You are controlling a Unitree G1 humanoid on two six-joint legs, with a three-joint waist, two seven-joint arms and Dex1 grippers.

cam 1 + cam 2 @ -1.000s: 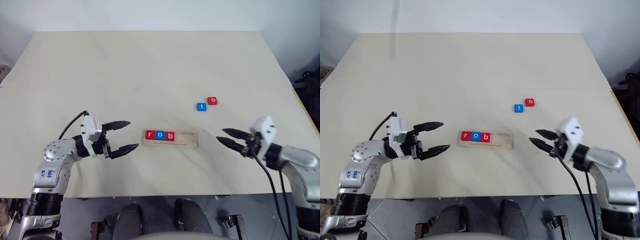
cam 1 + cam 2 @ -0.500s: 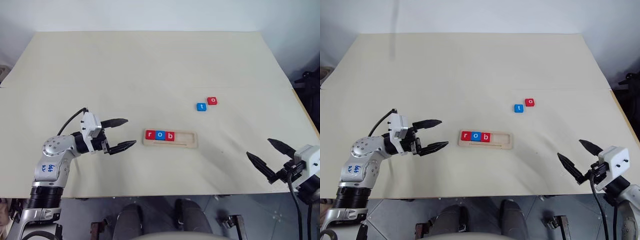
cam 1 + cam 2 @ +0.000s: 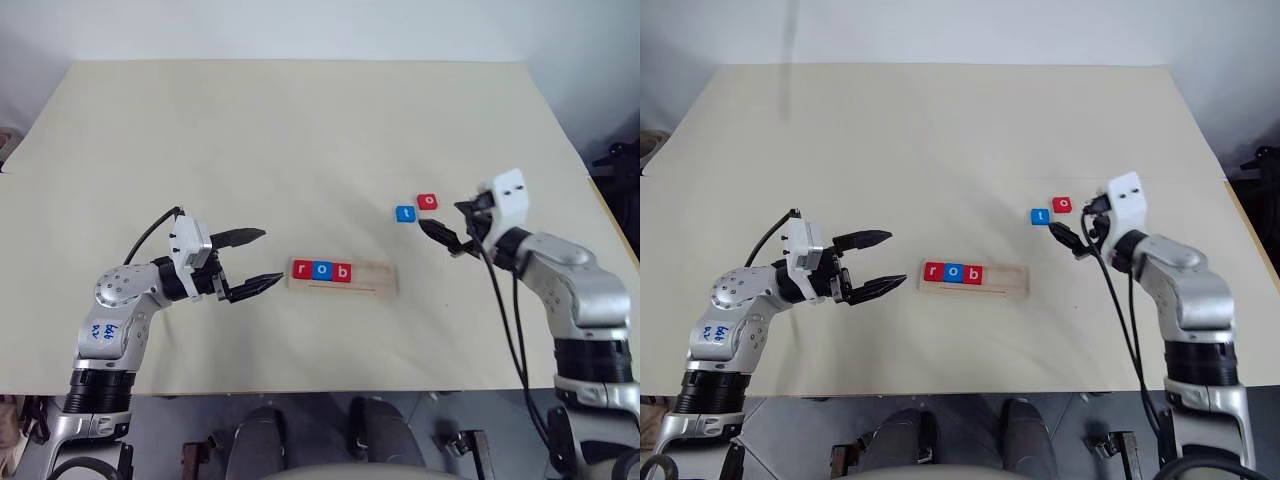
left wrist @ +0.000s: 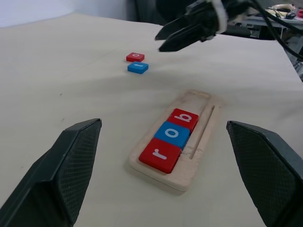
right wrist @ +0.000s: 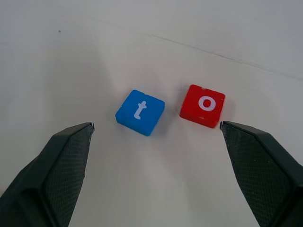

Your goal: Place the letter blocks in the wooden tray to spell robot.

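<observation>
The wooden tray (image 3: 376, 281) lies at the table's middle front. Red r (image 3: 302, 269), blue o (image 3: 321, 270) and red b (image 3: 341, 271) sit in its left half. Loose on the table behind and to the right lie the blue t (image 3: 405, 213) and the red o (image 3: 428, 201), side by side but apart. My right gripper (image 3: 442, 218) hovers open just right of these two, pointing at them; in its wrist view the t (image 5: 140, 112) and o (image 5: 202, 105) lie between its fingers (image 5: 57, 165). My left gripper (image 3: 272, 255) stands open just left of the tray, holding nothing.
The pale table (image 3: 250, 140) stretches wide behind the blocks. Its right edge (image 3: 600, 200) runs close to my right arm, with dark equipment beyond it. Cables hang from both wrists.
My right gripper pulled back to the front right edge, then swung forward and left to the loose t and o, jaws wider. Left gripper barely moved. Blocks stayed put.
</observation>
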